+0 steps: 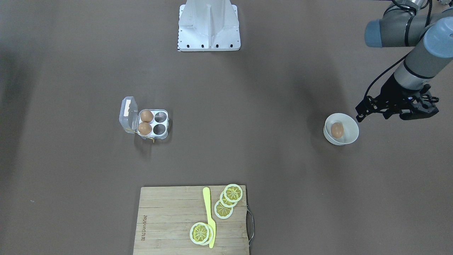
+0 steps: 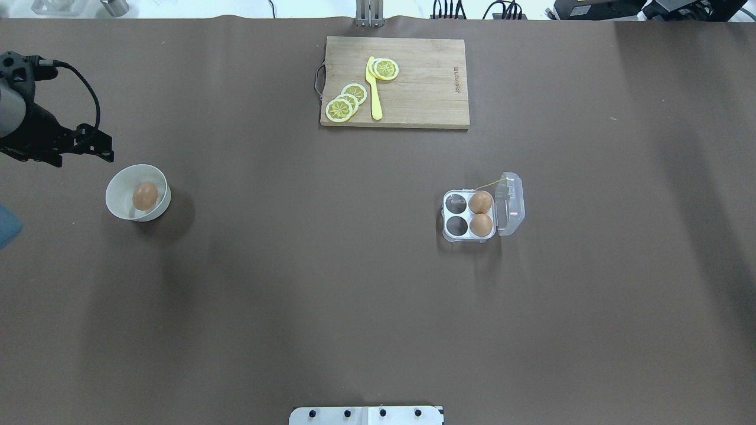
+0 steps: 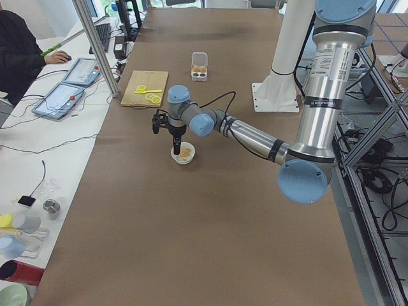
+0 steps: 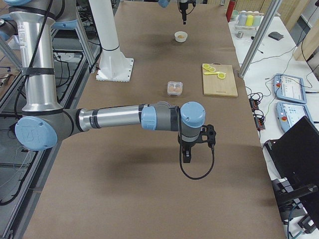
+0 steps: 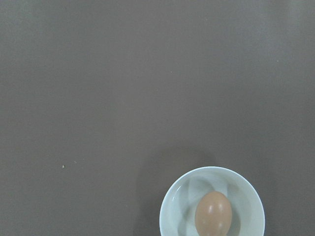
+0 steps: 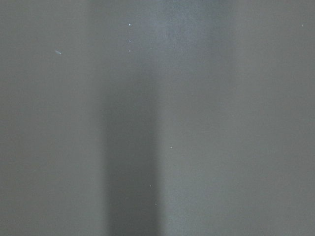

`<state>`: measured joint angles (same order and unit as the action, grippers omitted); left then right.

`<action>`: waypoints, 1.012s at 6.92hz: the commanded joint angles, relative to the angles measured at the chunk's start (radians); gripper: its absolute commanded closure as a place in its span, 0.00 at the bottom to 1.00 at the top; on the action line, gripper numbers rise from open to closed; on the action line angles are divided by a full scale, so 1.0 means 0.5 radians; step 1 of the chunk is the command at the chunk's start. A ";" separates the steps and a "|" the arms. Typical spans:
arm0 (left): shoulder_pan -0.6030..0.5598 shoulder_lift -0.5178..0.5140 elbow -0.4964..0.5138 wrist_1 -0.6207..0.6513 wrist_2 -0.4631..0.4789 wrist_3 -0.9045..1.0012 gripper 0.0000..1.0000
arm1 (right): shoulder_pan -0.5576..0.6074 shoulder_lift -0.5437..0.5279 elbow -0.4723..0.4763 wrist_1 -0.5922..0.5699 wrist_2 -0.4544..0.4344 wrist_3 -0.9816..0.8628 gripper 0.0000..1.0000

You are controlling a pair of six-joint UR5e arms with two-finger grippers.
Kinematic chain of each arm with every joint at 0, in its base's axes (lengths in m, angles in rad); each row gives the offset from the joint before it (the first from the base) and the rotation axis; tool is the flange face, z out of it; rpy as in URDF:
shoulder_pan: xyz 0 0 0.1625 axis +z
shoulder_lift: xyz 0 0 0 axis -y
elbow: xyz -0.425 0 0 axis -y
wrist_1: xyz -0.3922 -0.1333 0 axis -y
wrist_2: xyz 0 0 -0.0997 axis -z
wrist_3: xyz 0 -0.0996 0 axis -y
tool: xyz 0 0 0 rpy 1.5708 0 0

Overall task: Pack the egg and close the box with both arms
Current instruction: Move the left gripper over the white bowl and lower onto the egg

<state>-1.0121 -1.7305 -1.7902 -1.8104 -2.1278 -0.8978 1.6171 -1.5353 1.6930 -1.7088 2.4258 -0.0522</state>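
A plain brown surface (image 2: 354, 295) runs under everything, and the white bowl (image 2: 121, 183) on it serves as the marker here. The egg (image 2: 144, 196) lies on its side inside the bowl, a little off centre, touching nothing but the bowl. The left fingers (image 3: 176, 146) hang pointing down well above the bowl's rim and off to one side, clear of the egg and holding nothing. No view shows plainly how far apart they stand, so I cannot tell.

The box (image 2: 456, 225) sits well apart from the bowl with its clear lid (image 2: 511, 203) swung open on the side away from the bowl. Two eggs (image 2: 481, 202) fill the cells next to the lid, and the two cells on the bowl side are empty. The right fingers (image 4: 186, 155) point down over bare surface, farther from the bowl than the box is. They appear in one side view only, so their opening cannot be told either. A wooden cutting board (image 2: 425, 82) with lemon slices lies well apart from the bowl.

The egg is probably light and stiff, but its shell is thin and will crack under a hard squeeze. It is also smooth and rounded, so a pinch near either end would likely squirt it out. The safer hold is across its widest part, coming straight down between the bowl's walls and closing gently. The box looks light and its lid thin and springy, so it may slide unless one arm steadies the tray while the other folds the lid.
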 commanded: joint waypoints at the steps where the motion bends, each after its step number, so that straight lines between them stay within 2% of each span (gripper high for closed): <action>1: 0.061 -0.043 0.061 -0.009 0.019 -0.048 0.02 | -0.007 0.000 0.001 -0.003 0.014 0.003 0.00; 3: 0.143 -0.046 0.089 -0.015 0.098 -0.048 0.03 | -0.007 0.000 0.001 0.000 0.054 0.003 0.00; 4: 0.153 -0.049 0.113 -0.018 0.102 -0.045 0.09 | -0.007 0.000 -0.002 0.000 0.054 0.003 0.00; 7: 0.257 -0.082 0.144 -0.024 0.102 -0.051 0.12 | -0.010 0.000 0.001 0.000 0.057 0.006 0.00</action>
<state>-0.9030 -1.7644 -1.7271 -1.8216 -2.0774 -0.9222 1.6125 -1.5355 1.6932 -1.7089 2.4531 -0.0496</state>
